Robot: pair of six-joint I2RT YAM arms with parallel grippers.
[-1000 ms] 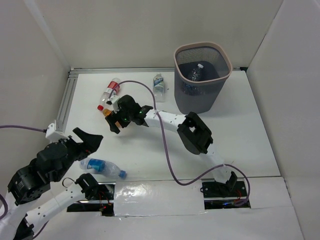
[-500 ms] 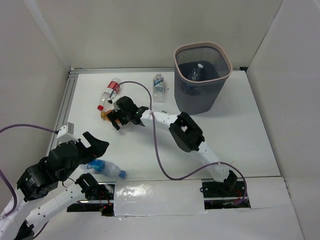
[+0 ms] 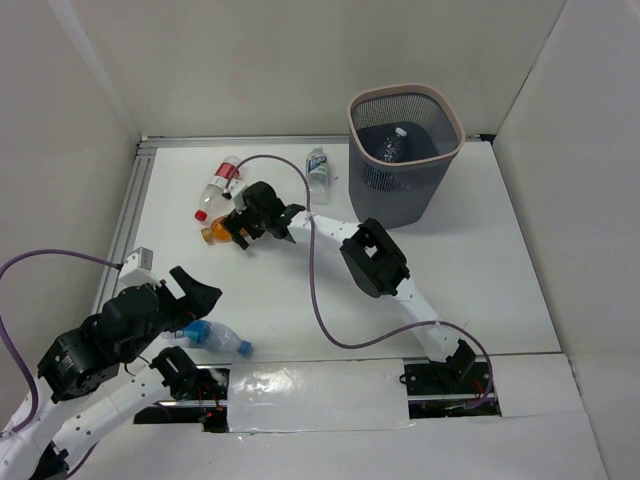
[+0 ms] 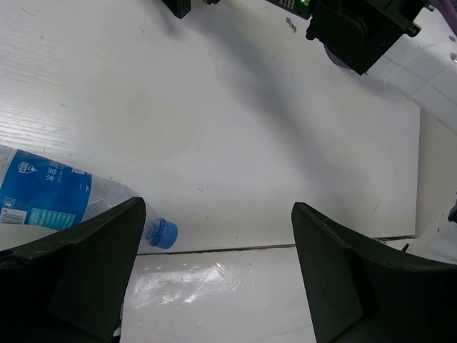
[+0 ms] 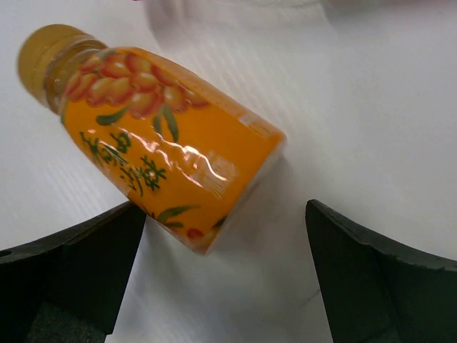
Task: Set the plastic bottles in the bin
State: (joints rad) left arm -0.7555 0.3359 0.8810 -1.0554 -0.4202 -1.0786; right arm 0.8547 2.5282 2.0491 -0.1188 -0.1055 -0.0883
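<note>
Orange bottle is lying on the table between the right gripper's wide-spread, empty fingers (its wrist view and the top view are showing this). That arm is reaching farther out than a second ago, moving off the orange bottle. One clear bottle is sitting in the bin; the left gripper is hovering open above the blue-labelled bottle.
</note>
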